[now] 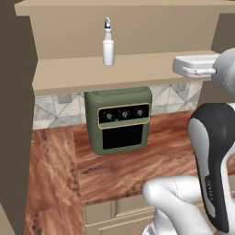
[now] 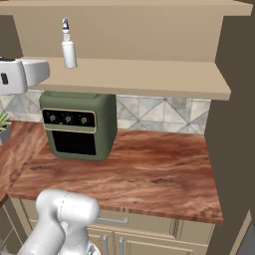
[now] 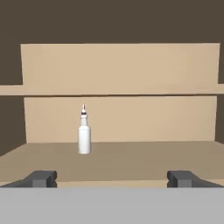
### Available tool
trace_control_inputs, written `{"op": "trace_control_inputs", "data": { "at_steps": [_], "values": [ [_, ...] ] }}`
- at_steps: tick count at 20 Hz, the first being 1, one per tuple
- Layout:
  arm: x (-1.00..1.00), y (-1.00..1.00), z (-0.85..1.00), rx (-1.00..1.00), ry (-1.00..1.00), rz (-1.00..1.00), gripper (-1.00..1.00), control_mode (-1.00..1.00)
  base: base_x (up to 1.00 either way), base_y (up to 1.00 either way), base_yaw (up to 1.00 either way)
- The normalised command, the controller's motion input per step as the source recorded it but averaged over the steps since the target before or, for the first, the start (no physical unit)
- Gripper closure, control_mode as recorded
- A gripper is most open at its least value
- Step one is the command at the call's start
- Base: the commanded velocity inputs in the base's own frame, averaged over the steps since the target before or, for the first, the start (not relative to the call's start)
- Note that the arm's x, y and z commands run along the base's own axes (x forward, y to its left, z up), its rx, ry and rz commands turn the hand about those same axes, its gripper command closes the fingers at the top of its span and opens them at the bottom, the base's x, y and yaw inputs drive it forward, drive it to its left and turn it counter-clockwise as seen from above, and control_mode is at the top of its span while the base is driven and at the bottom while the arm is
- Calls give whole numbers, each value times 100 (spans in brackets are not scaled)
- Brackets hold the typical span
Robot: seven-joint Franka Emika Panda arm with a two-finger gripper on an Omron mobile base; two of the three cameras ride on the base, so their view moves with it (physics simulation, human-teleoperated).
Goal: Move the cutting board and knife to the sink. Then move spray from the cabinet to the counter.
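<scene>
Ahead of the claw (image 3: 112, 178), on the cabinet (image 3: 118, 162) shelf, stands the spray (image 3: 84, 133), upright, nozzle up. Hand view: bottle sits left of the midline between the two finger tips (image 3: 42, 178), nearer the left tip than the right, and further back on the shelf, well apart from both. Claw is spread wide, nothing between the tips, nothing pinched. Claw faces the open shelf roughly level with its front edge; tips look just short of that edge, not touching the bottle.

Left base view: spray (image 1: 108, 46) on the shelf board of the cabinet (image 1: 69, 73), the white hand of the arm at the right edge at about shelf height, so bottle is off to the claw's left and forward. Right base view: spray (image 2: 68, 47) toward the left end of the cabinet (image 2: 149, 77) shelf.

Below the claw: green countertop oven (image 1: 118, 120) under the shelf, standing on the counter (image 1: 128, 172), directly beneath the spray. Tiled backsplash (image 2: 154, 112) behind it. Counter (image 2: 144, 169) surface red-brown, beige drawer fronts at its front.
</scene>
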Motion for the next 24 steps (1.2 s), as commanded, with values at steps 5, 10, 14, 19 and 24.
{"op": "trace_control_inputs", "data": {
  "at_steps": [5,10,14,19,24],
  "values": [
    [15,16,0,-1,-12,0,-100,-100,0,0,0],
    [10,17,1,0,0,3,-100,-100,0,0,0],
    [8,17,0,5,8,10,-100,-100,0,0,0],
    [2,5,5,0,2,9,-100,-100,0,0,0],
    [1,3,1,-2,-1,3,-100,-100,0,0,0]
  ]
}}
